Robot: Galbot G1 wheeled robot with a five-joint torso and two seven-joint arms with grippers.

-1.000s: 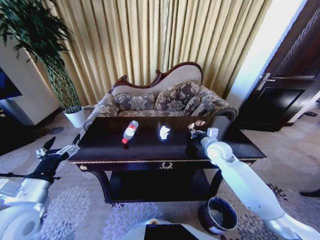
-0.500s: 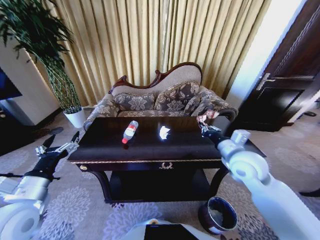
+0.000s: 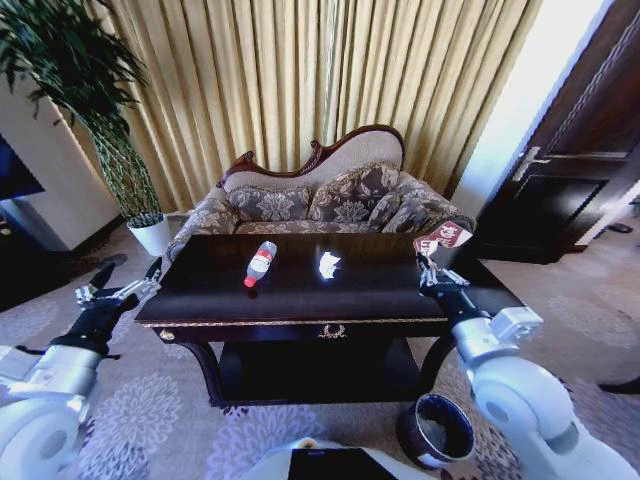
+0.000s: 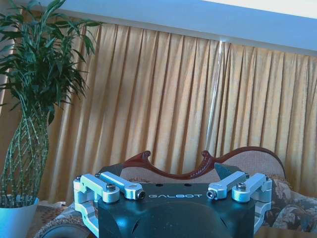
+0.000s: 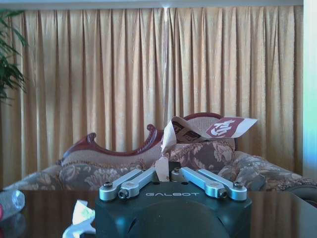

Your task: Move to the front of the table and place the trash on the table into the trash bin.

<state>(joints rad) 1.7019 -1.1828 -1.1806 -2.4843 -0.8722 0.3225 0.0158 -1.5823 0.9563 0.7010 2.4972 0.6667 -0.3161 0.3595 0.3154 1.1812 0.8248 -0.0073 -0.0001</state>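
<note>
Head view: a dark glossy table stands before a floral sofa, with gold curtains behind, a tall plant in a white pot at the left and a dark door at the right; the floor is patterned carpet.

The right gripper is raised above the table's right end, its fingers clenched on a crumpled beige wrapper with a red-and-white printed patch, which sticks up above the fingertips. The right wrist view shows the wrapper pinched at its lower end between the closed fingers.

The trash bin stands on the carpet below and nearer the robot than that gripper, by the table's front right leg. To the gripper's left, on the tabletop, lies crumpled white paper, and farther left the clear plastic bottle lies on its side.

The left gripper hangs off the table's left end with its fingers spread and nothing between them.
</note>
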